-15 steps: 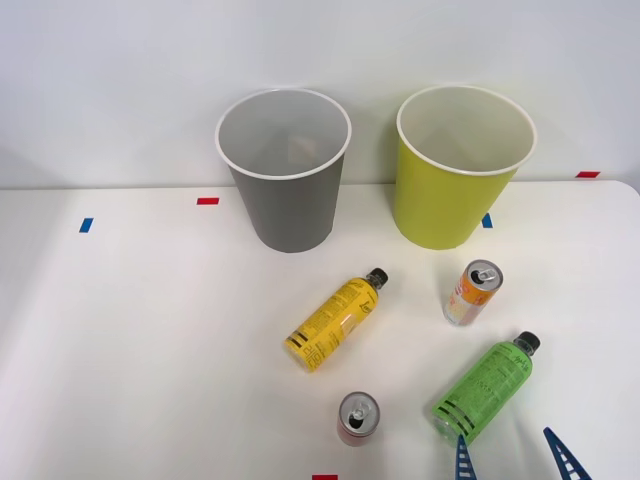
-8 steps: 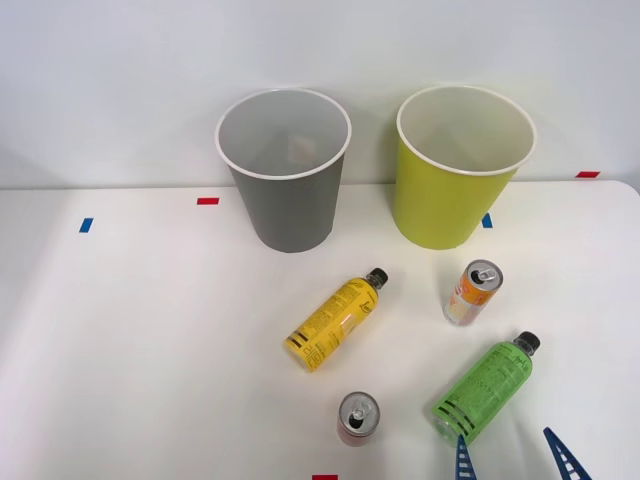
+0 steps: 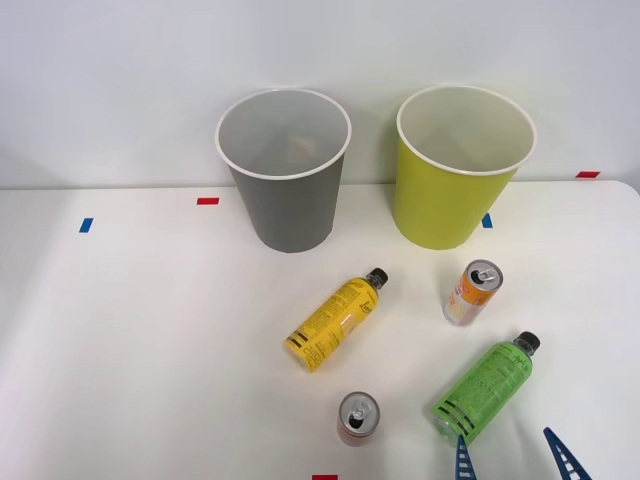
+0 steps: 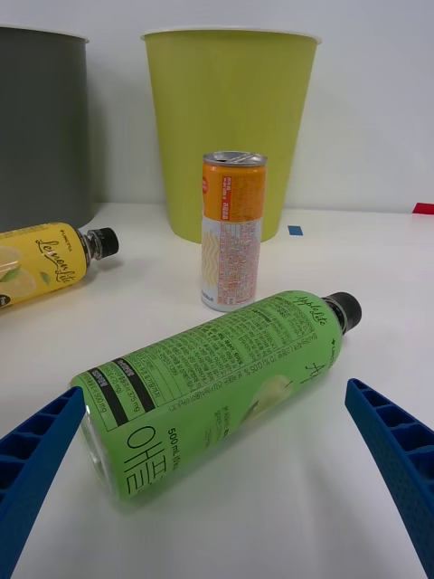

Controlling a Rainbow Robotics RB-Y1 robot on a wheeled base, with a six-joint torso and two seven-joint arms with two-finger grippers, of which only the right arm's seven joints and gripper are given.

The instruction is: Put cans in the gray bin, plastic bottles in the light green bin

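Observation:
A bright green plastic bottle lies on its side at the table's front right, black cap pointing away. My right gripper is open just in front of the bottle's base, its blue fingers on either side and not touching it. An orange-and-white can stands upright beyond it. A yellow-labelled bottle lies near the centre. A red can stands near the front edge. The gray bin and light green bin stand at the back.
Small red and blue tape marks dot the white table. A pale wall rises right behind the bins. Open tabletop stretches across the left half.

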